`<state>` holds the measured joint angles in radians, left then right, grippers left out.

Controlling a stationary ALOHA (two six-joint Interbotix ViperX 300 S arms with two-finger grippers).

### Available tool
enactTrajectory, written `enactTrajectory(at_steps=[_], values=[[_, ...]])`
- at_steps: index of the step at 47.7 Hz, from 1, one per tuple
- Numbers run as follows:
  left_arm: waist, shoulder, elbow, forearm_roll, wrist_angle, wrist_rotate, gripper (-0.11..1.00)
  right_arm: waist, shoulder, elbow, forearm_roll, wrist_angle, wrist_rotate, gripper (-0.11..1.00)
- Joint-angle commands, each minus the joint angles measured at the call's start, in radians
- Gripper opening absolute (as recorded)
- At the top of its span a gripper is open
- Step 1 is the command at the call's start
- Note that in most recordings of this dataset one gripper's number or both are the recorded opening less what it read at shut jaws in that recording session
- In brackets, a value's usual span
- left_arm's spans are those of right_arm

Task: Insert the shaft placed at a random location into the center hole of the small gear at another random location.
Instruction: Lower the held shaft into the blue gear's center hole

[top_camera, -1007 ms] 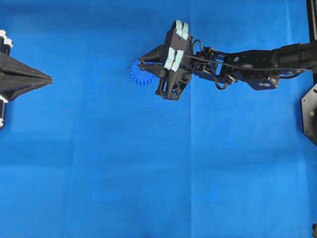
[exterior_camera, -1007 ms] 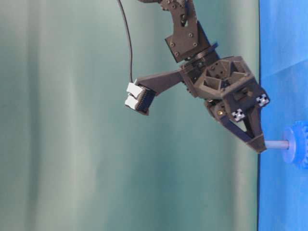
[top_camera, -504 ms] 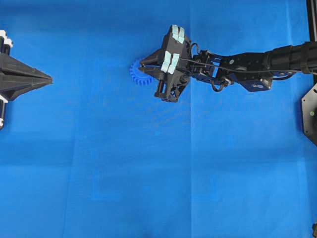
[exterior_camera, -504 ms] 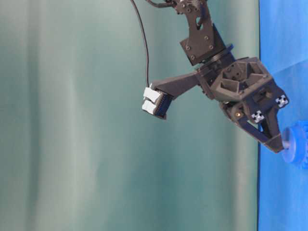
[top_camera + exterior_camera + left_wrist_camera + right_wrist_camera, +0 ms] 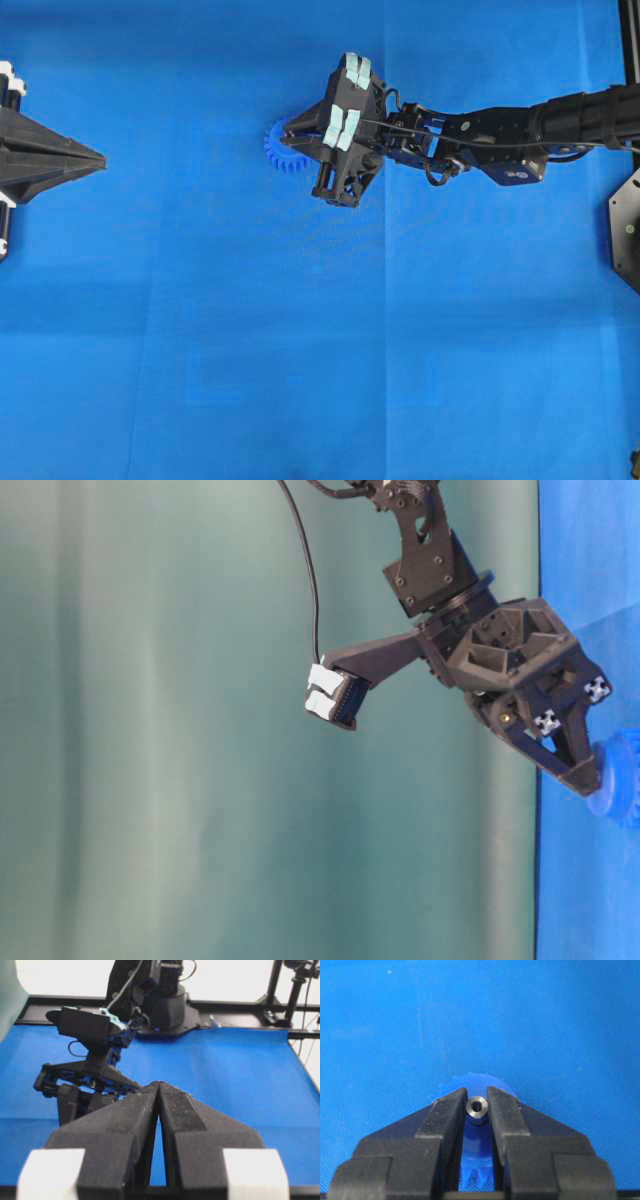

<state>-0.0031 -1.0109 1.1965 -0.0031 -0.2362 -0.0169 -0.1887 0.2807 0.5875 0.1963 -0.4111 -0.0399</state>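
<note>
You are looking at one blue table cover (image 5: pixel 300 350), two grippers, one small gear and one shaft. Your left gripper (image 5: pixel 158 1085) is waiting far off, pinched together and holding nothing. Your right gripper (image 5: pixel 476 1097) is squeezing the shaft (image 5: pixel 476 1107) right over the small gear (image 5: pixel 281 150), tips touching it.

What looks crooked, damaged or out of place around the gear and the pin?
Nothing stands out. The right hand is shut on the pin, which stands centred over the blue gear. The gear lies flat on the blue mat with no visible damage. The left hand is shut, apart from them.
</note>
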Motion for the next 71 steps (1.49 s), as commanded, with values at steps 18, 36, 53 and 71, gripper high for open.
enactTrajectory(at_steps=[18, 36, 53, 71], values=[[-0.002, 0.006, -0.009, 0.0, -0.002, 0.002, 0.0, -0.003, -0.015, -0.018, -0.003, -0.008, 0.0, 0.03], [-0.002, 0.005, -0.008, 0.002, 0.003, 0.002, 0.0, -0.003, -0.015, -0.02, -0.002, -0.011, 0.003, 0.15], [-0.002, 0.005, -0.006, 0.002, 0.003, 0.0, 0.0, 0.002, -0.015, -0.021, 0.002, -0.014, 0.006, 0.84], [-0.002, 0.003, -0.006, 0.0, 0.003, 0.0, 0.0, 0.003, -0.084, -0.015, 0.0, -0.003, 0.006, 0.83]])
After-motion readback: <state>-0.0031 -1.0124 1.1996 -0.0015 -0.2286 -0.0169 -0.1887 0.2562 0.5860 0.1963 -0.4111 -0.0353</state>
